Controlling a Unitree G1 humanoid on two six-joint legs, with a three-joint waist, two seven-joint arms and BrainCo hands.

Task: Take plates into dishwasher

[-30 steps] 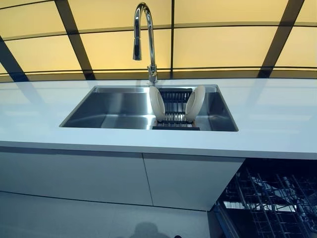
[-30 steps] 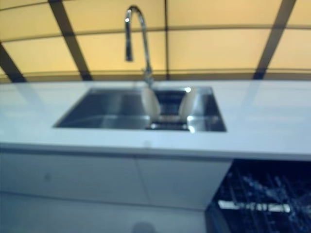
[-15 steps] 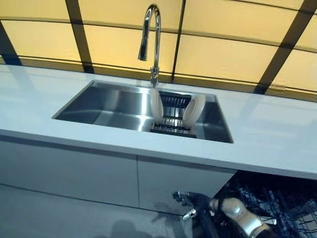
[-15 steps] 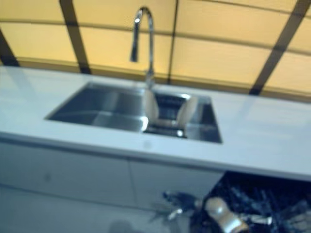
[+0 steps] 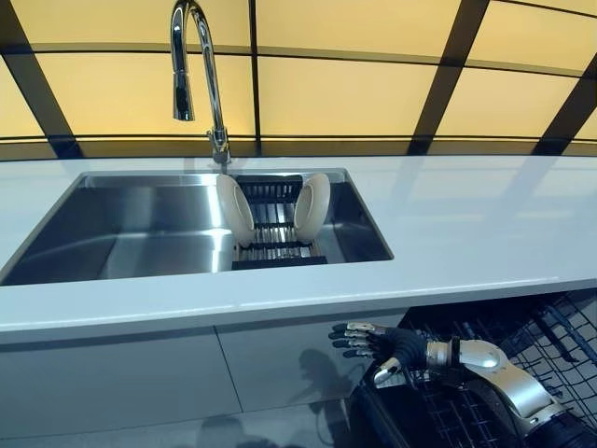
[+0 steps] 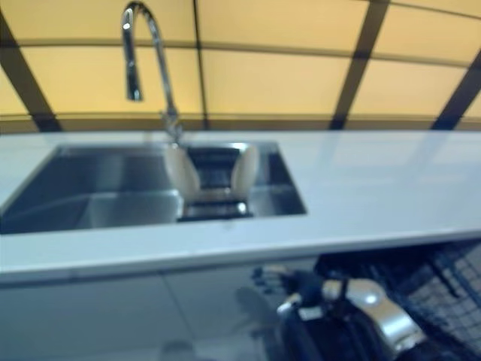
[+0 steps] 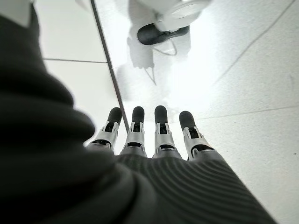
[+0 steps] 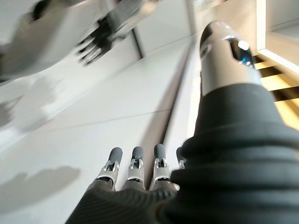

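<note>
Two white plates stand on edge, the first plate [image 5: 234, 209] and the second plate [image 5: 312, 206], at either end of one dark rack [image 5: 277, 243] at the right end of one steel sink [image 5: 140, 233]. One tap [image 5: 191, 65] rises at the sink's back edge. One wire dishwasher basket [image 5: 522, 341] shows below the counter's [image 5: 466, 233] front edge.

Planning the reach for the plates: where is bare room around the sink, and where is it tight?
Free: the left part of the sink basin, and the countertop right of it. Crowded: the rack holding two plates, under the faucet. The right hand is below the counter edge, by the dishwasher rack.
</note>
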